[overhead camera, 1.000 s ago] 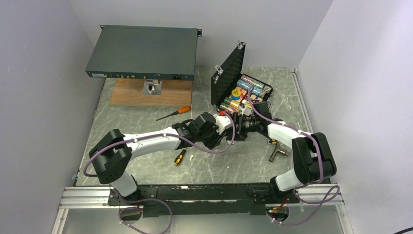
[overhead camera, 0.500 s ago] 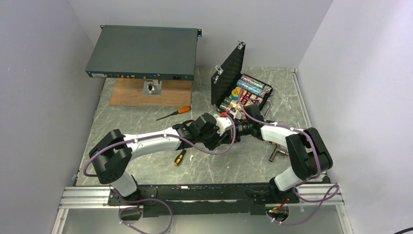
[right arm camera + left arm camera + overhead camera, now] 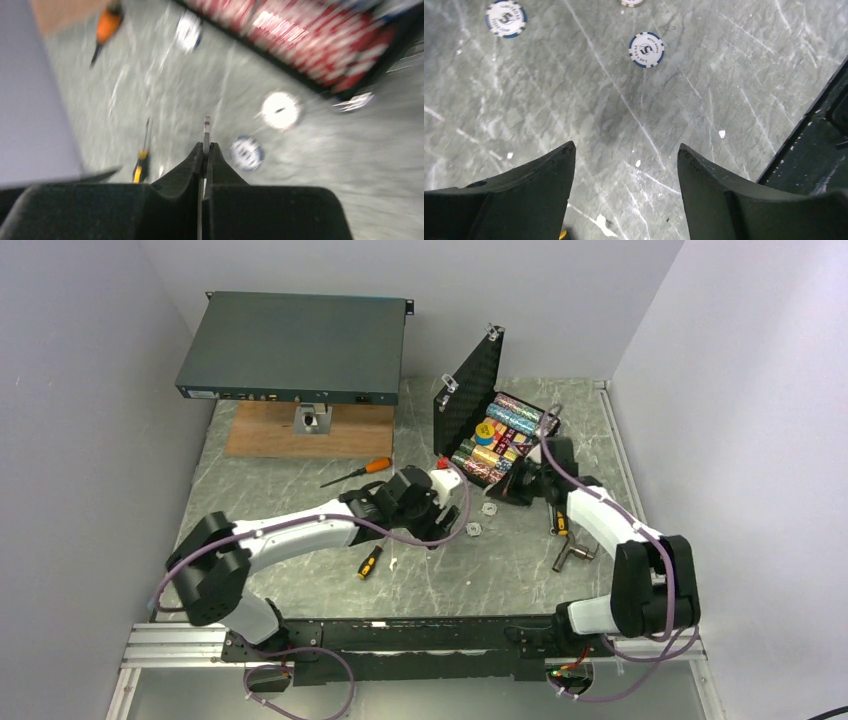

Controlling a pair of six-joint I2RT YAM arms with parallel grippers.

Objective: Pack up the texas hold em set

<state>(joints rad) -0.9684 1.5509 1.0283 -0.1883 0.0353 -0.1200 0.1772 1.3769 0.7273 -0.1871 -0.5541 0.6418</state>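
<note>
Left gripper [image 3: 625, 146] spread above the table [image 3: 734, 75] — two loose chips [image 3: 646, 49] lie ahead of it. Right gripper [image 3: 206, 144] pinches a thin pale sliver [image 3: 206, 125] edge-on — the open case [image 3: 476, 380] sits just beyond.

High rear view; 2 close wrist views share loose chips [image 3: 646, 49]

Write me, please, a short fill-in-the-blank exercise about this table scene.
The black case stands ____, with its chip rows showing. The left gripper is ____ and holds nothing. The loose chip beyond it is white and ____. The right gripper is ____ on a thin pale piece.
Missing words: open; open; blue; shut.
</note>
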